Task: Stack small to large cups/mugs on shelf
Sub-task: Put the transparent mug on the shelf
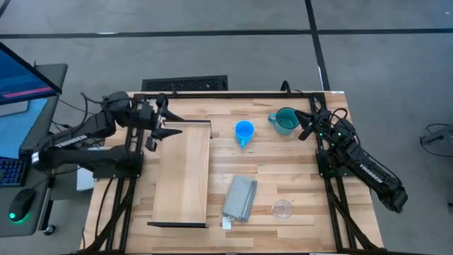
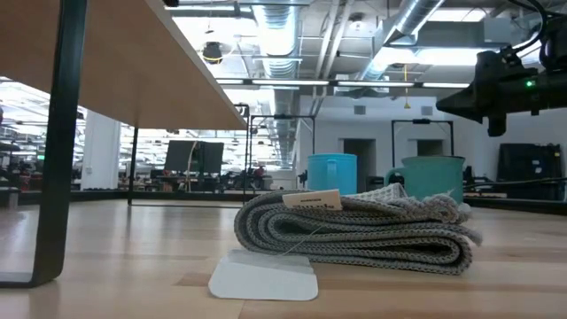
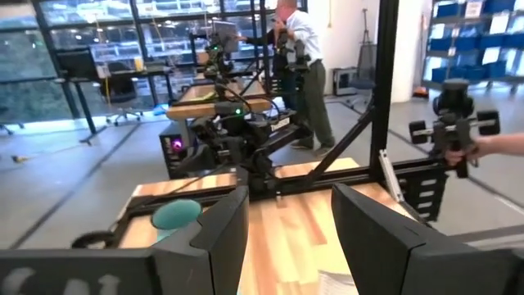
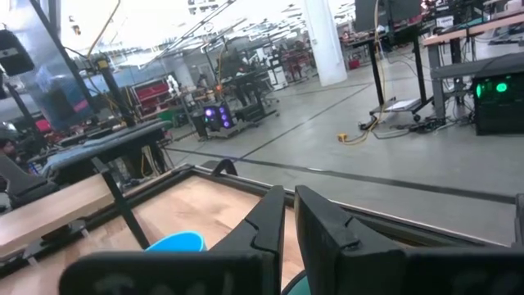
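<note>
The right claw (image 1: 306, 132), fingers nearly together and empty, hovers beside the large teal handled mug (image 1: 285, 121) on the table; a careless approach could topple it. The left claw (image 1: 167, 132) is spread over the pale wooden shelf (image 1: 182, 177).

Dark jointed arms, white lettering, black cables.

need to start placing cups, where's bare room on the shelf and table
The whole shelf top is bare; only the left gripper, open, hovers at its far end. Free table: between the clear cup and the mugs, and the strip between shelf and grey cloth. Crowded: the far right corner, where the teal mug and right gripper sit close.
</note>
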